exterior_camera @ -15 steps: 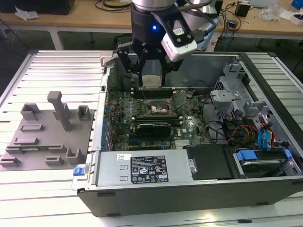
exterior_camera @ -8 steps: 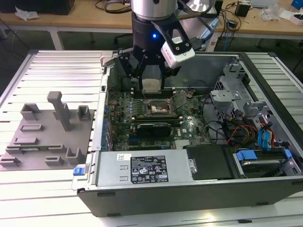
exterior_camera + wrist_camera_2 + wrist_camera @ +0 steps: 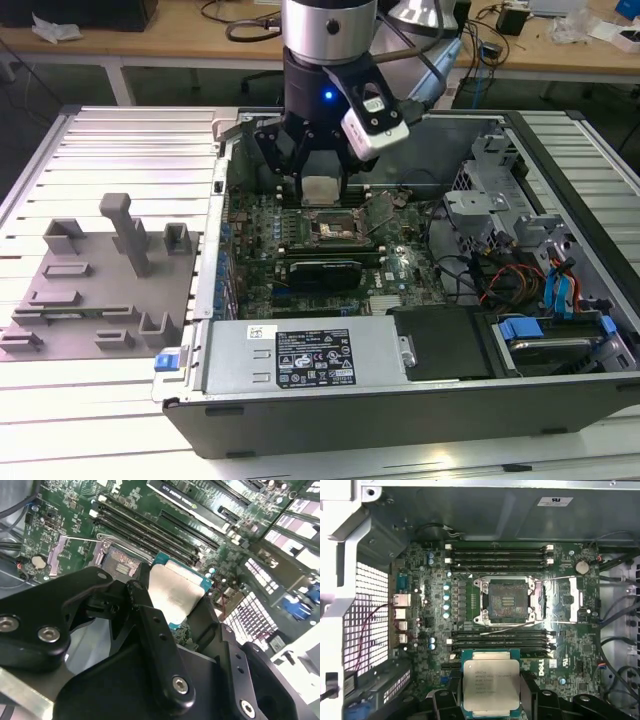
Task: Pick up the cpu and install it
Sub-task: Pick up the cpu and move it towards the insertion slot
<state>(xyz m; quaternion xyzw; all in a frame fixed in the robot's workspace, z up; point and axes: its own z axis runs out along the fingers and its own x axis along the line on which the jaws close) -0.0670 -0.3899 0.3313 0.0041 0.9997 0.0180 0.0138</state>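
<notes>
Gripper (image 3: 318,187) is clamped on the cpu (image 3: 319,193), fingers (image 3: 529,692) pinching two opposite edges, metal lid facing the first wrist view (print on it, not reading it). Cpu is held over the motherboard (image 3: 262,232) inside the computer case (image 3: 380,425), not seated. In the exterior view it's at 12 o'clock from the socket (image 3: 332,228), near it but apart. Socket frame is open, contact field exposed in the first wrist view. Grey fixture plate (image 3: 90,300) sits at 9 o'clock of the case, well apart from the gripper.
</notes>
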